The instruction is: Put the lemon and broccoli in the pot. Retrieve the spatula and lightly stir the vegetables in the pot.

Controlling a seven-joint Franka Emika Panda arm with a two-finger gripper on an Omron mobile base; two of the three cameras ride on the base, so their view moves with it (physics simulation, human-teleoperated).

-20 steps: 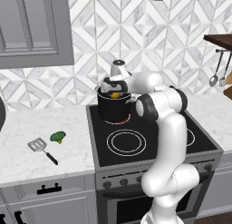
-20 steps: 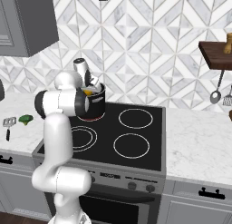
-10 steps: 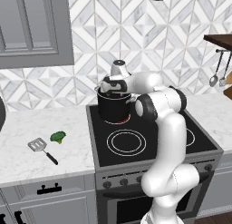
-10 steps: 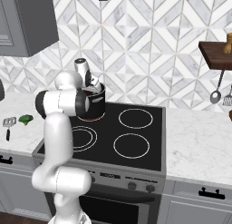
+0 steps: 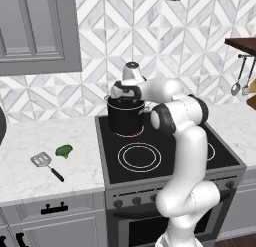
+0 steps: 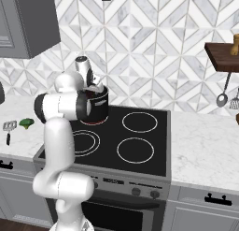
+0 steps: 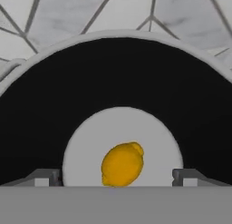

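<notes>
— One lemon lies on the pale floor of the pot, a little off its middle, touching nothing else that I can see.

— And the tool?

— The tool hangs straight over the pot's mouth, looking down into it. Its two dark tips stand far apart, one at each side of the lemon, and nothing is between them; the lemon sits well below.

— Where does the pot stand?

— On the back left burner of the black stove, close to the patterned tile wall. From the right base view the arm's wrist partly hides the pot's rim.

— What about the broccoli?

— The broccoli lies on the white marble surface left of the stove, well apart from the pot. The spatula lies just beside it, nearer the front edge, slotted blade toward the wall side and thin black handle pointing toward the front. From the right base view both sit at the far left, past the arm.

— Anything farther out?

— Metal utensils hang under a wooden shelf on the right.
</notes>
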